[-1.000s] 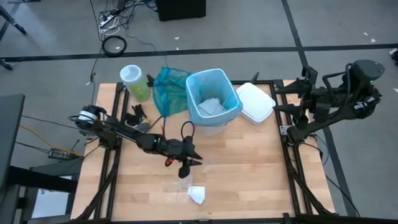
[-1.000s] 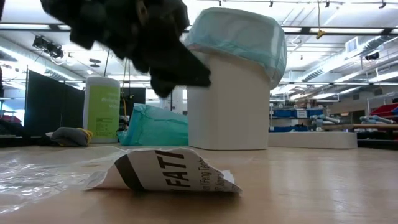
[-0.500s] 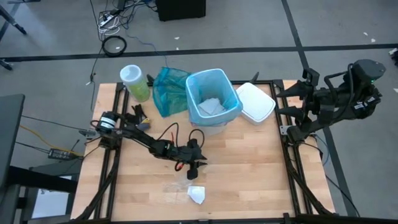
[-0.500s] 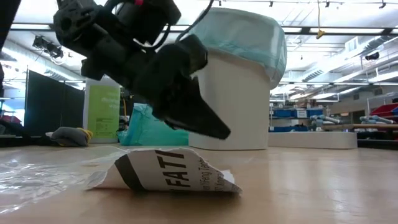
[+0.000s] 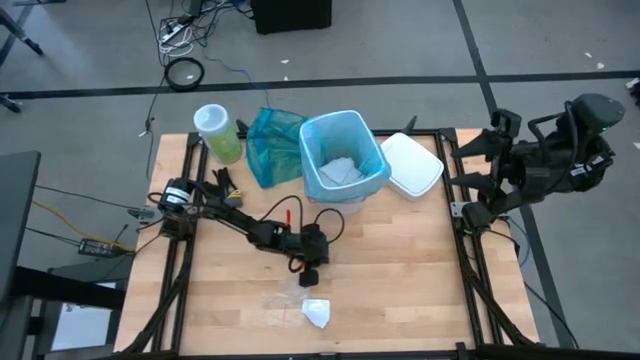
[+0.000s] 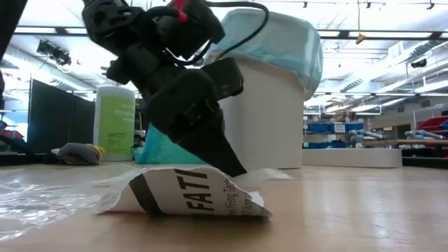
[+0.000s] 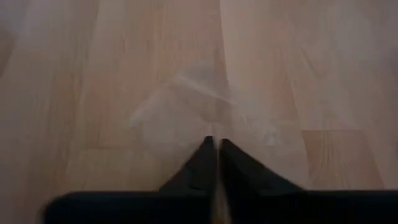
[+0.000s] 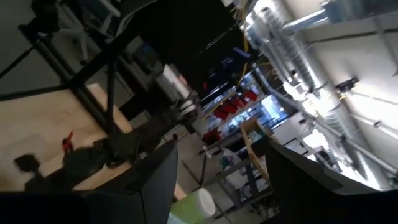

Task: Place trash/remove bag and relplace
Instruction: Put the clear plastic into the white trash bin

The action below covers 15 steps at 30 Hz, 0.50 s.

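The left end effector [image 5: 308, 277] is down at the bench [image 5: 420, 290] near its middle, just near-side of the white bin [image 5: 343, 205], and its two dark fingers [image 7: 202, 163] are pressed together with their tips at a thin clear plastic scrap [image 7: 186, 112] lying flat on the wood. Whether the film is actually caught between the tips cannot be told from the left wrist view; the tips meet right at its edge, which suggests a pinch on a very thin piece of the trash, the kind of grip a flat film calls for. Just nearer the front edge lies a crumpled white paper wrapper [image 5: 317, 314] with dark print, untouched, and beside it more clear film [image 6: 35, 199] spreads over the bench. The bin stands at the far middle of the bench, lined with the light blue bag [image 5: 372, 160], whose rim is folded over the bin's lip so it stays open for scraps; some white paper [image 5: 338, 172] already sits inside. A teal bag [image 5: 268, 145] and a green-tinted canister [image 5: 218, 133] stand to the bin's left, a white lid [image 5: 412, 163] to its right. The right end effector [image 8: 217, 180] waits off the right edge of the bench, raised, its fingers spread and empty.
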Tool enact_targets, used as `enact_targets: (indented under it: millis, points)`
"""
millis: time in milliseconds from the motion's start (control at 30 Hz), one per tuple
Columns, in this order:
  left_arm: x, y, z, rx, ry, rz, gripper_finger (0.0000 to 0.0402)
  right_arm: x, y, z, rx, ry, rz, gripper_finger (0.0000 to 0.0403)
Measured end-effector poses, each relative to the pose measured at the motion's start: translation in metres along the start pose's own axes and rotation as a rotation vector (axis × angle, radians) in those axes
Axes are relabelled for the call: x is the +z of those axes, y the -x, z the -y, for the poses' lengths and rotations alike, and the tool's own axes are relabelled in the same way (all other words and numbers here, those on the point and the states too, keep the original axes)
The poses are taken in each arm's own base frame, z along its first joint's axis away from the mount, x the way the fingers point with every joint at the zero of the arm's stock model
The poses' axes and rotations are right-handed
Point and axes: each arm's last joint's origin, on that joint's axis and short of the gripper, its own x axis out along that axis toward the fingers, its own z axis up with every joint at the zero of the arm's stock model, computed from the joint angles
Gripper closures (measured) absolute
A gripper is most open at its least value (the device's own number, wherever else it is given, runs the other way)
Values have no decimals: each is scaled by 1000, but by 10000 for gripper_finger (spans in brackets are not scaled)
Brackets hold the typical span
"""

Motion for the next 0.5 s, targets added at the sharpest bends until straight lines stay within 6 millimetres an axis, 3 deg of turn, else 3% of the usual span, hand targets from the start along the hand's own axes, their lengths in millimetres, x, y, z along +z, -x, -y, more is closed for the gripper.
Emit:
enact_targets:
  millis: [133, 267, 500]
  points:
    - [11, 2, -3, -9, 55, -9, 396, 2, 2, -1, 7, -1, 22, 174]
    - [35, 12, 2, -11, 82, 3, 398, 2, 5, -1, 23, 2, 10, 174]
    - [108, 69, 19, -61, 46, 93, 400, 3, 12, -1, 29, 27, 6, 174]
